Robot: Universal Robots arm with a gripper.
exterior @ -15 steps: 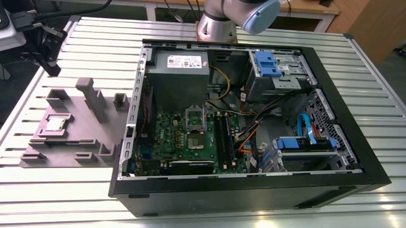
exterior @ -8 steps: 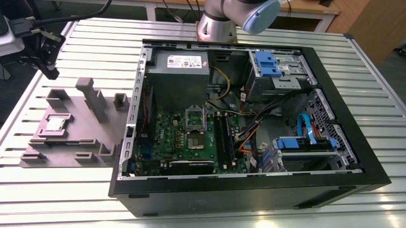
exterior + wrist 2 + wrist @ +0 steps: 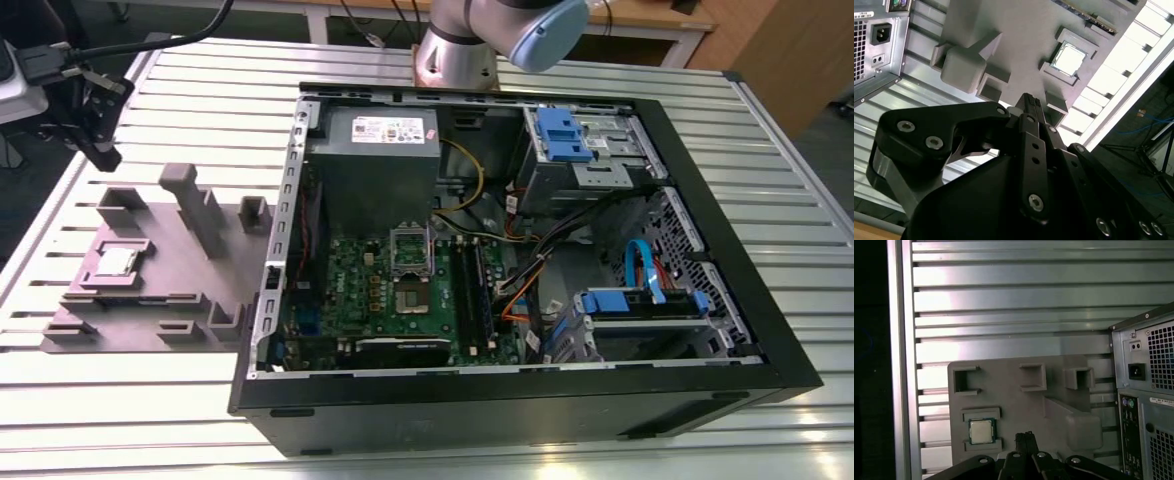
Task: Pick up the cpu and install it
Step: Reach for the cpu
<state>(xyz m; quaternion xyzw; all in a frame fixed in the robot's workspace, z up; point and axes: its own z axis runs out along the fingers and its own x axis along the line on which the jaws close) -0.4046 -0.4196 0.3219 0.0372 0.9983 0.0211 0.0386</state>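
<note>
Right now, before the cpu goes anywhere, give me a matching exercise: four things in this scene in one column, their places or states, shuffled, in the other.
Things:
1. cpu
2. hand
3. green motherboard
4. grey holder plate

Places or states:
A. inside the open computer case
B. flat on the slatted table, beside the case
C. seated in a recess of the holder plate
D. hovering near the plate, shut, holding nothing

Pairs: 1-C, 2-D, 3-A, 4-B.
</note>
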